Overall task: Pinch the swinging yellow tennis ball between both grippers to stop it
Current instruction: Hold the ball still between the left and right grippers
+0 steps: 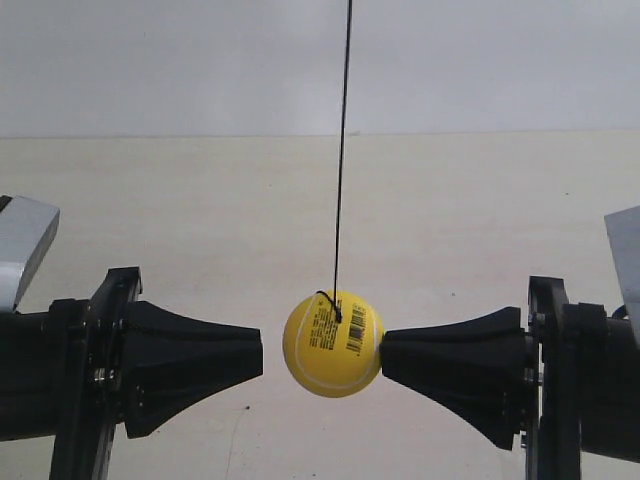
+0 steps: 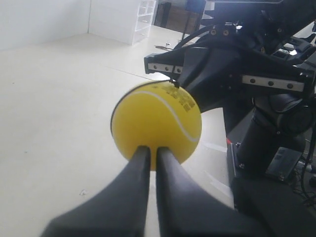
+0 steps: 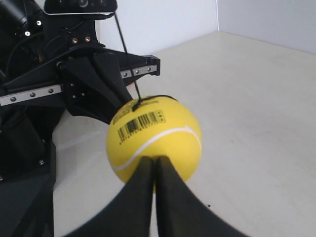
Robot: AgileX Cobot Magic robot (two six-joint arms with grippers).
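Note:
The yellow tennis ball [image 1: 333, 343] hangs on a thin black string [image 1: 342, 150], its barcode label facing the exterior camera. The gripper of the arm at the exterior view's right [image 1: 386, 358] is shut, and its blunt tip touches the ball's side. The gripper of the arm at the exterior view's left [image 1: 258, 358] is also shut, its tip a small gap short of the ball. In the left wrist view the ball [image 2: 156, 122] sits right in front of my left gripper [image 2: 153, 149]. In the right wrist view my right gripper [image 3: 155, 159] presses against the ball [image 3: 154, 137].
A pale beige surface [image 1: 150, 220] lies under the ball, with a white wall [image 1: 150, 60] behind it. White drawer units [image 2: 143, 19] stand far off in the left wrist view. Each wrist view shows the opposite arm's black frame [image 2: 256, 79] just behind the ball.

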